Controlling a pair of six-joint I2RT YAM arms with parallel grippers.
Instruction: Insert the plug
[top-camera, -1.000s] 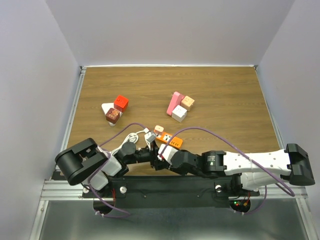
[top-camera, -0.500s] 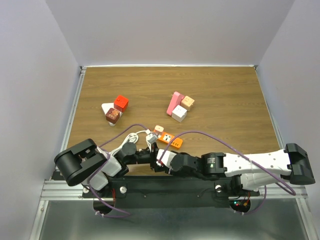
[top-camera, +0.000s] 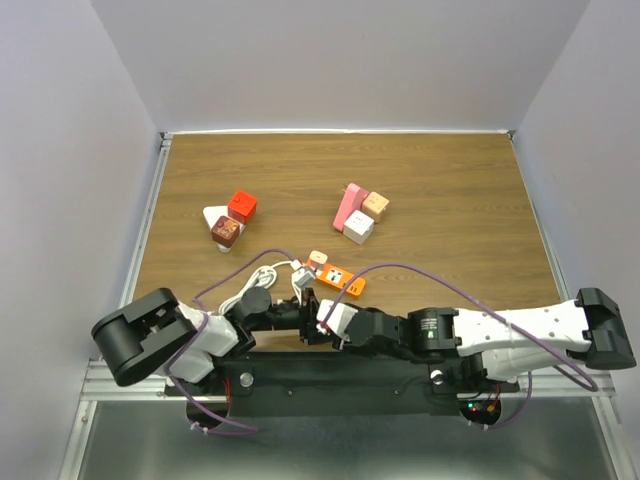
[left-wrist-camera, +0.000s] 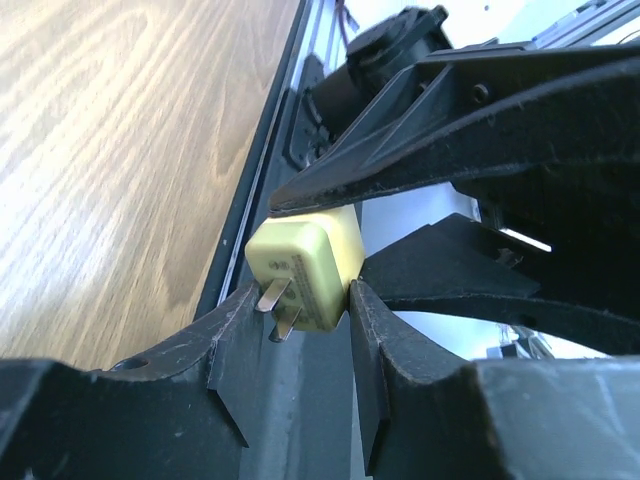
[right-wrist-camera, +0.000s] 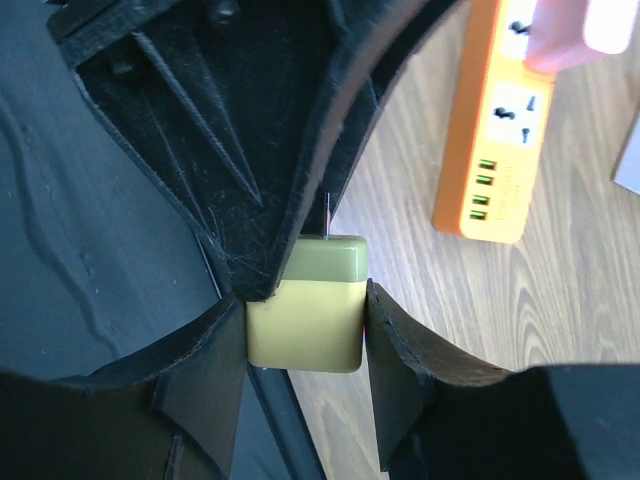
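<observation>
A yellow-green plug (left-wrist-camera: 305, 268) with two metal prongs sits between the fingers of both grippers, over the table's near edge. My left gripper (left-wrist-camera: 300, 300) is shut on it, one finger against the prongs and the other against the body. My right gripper (right-wrist-camera: 306, 300) is shut on the same plug (right-wrist-camera: 305, 315) from the opposite side. In the top view the two grippers meet, left (top-camera: 306, 312) against right (top-camera: 324, 320), and hide the plug. The orange power strip (top-camera: 340, 280) lies just beyond them on the table and also shows in the right wrist view (right-wrist-camera: 495, 130).
A pink plug (top-camera: 318, 258) sits at the strip's far end, with a white adapter (top-camera: 301, 276) and coiled white cable (top-camera: 250, 278) beside it. Red, white and dark blocks (top-camera: 230, 218) lie far left. Pink, peach and white blocks (top-camera: 358, 213) lie mid-table. The black base rail (top-camera: 330, 372) runs along the near edge.
Both grippers, still joined at the plug, have barely moved. The left arm's elbow has swung down and to the left.
</observation>
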